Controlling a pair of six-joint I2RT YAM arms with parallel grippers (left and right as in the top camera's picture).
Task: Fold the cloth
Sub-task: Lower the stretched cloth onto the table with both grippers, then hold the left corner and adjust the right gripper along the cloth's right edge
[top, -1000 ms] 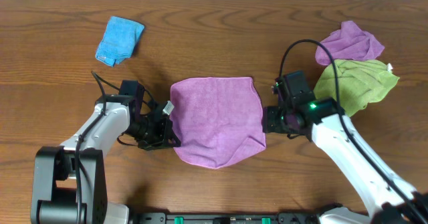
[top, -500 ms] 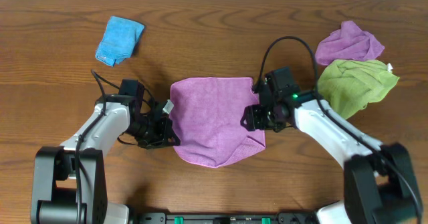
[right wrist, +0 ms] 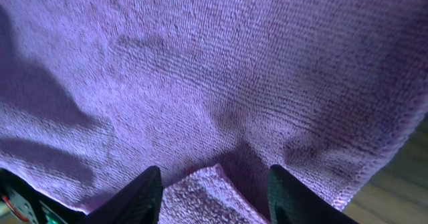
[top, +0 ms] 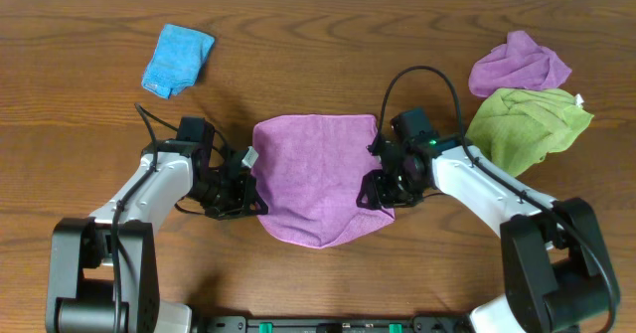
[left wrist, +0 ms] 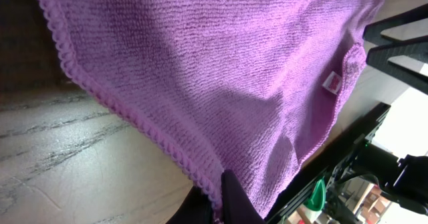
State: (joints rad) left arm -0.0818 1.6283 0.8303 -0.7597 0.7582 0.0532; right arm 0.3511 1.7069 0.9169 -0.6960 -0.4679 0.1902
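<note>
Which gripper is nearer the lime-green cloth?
Right. The right gripper is at the right edge of the pink cloth, toward the lime-green cloth; the left gripper at the opposite edge.

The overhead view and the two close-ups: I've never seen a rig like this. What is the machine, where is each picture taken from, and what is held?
Two robot arms work at a wooden table, each ending in a two-finger gripper. The wide picture looks down from above; each close-up comes from a camera on one wrist. A pinkish-mauve cloth lies between the arms. The left gripper is shut on its left edge. The right gripper is open, its fingers either side of a raised fold near the right edge. A blue cloth, a violet cloth and a green cloth lie further off.
</note>
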